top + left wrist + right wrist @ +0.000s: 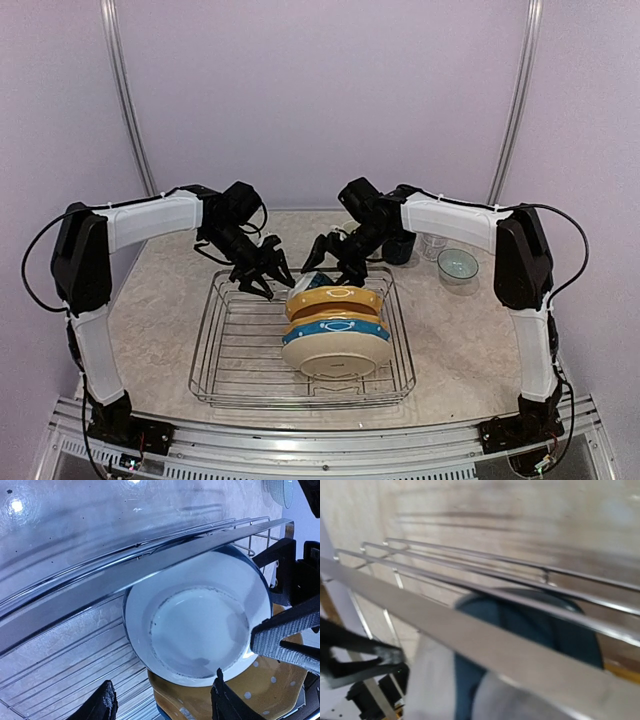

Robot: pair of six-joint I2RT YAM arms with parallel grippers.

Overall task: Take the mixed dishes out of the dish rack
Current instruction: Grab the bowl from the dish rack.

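The silver wire dish rack (215, 385) holds three plates on edge at its right: mustard yellow (335, 297), blue-rimmed (335, 325) and cream (335, 358). A teal-and-white bowl (312, 283) leans against the rack's far rim behind them. In the left wrist view the bowl (200, 625) shows its white inside, above the mustard plate (260, 690). My left gripper (265, 277) is open and empty, hovering just left of the bowl, with its fingertips (105, 705) near the bowl's lower edge. My right gripper (335, 262) looks open, with one finger (282, 640) at the bowl's right rim. The right wrist view is blurred.
On the table right of the rack stand a navy mug (398, 248), a clear glass tumbler (433, 245) and a second teal bowl (458, 265). The rack's rim bar (100, 587) (470, 635) runs close past both wrist cameras. The rack's left half holds only bare wires.
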